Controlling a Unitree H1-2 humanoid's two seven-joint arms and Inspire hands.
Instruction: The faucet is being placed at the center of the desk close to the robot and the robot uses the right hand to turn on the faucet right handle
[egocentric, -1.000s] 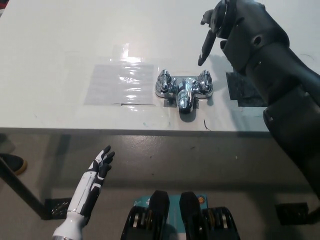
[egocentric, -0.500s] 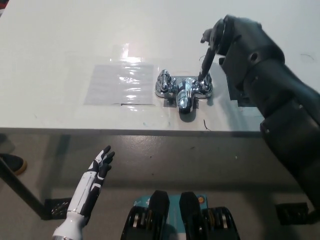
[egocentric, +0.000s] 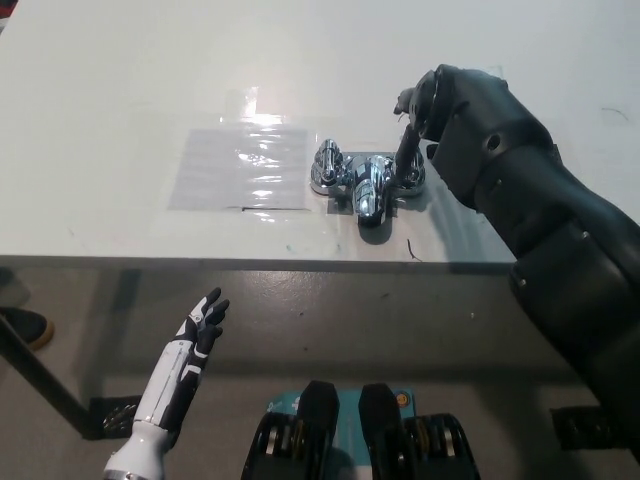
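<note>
Grey flooring (egocentric: 330, 330) is showing under the near edge of a white desk (egocentric: 120, 90), and down there, well short of the desk, the white left hand (egocentric: 200, 325) is resting in the air with its forearm slanting up from the lower left. Its fingers (egocentric: 212, 303) are stretching out straight and slightly spread, holding nothing and pointing up toward the desk edge. Off to the left of those fingertips a dark shoe (egocentric: 20, 325) is peeking in beside a desk leg (egocentric: 40, 385). Beyond the edge, up and to the right of the left fingertips, a chrome faucet (egocentric: 366, 185) is sitting near the front middle of the desk, its spout pointing toward the robot, with a left handle (egocentric: 327, 165) and a right handle (egocentric: 412, 175) on either side. A shiny clear plastic sheet (egocentric: 240, 165) is lying flat just to the left of the faucet. The black right arm is sweeping in from the bottom right and arching over the desk, bending at the wrist so the right hand (egocentric: 440, 100) is hanging palm-down over the faucet's right side. One long finger (egocentric: 407, 150) is reaching straight down with its tip down at the inner side of the right handle, between it and the spout, while a shorter one is sticking out apart toward the left; nothing is showing them wrapping around the handle. Bare white desk is stretching away behind the knuckles.
</note>
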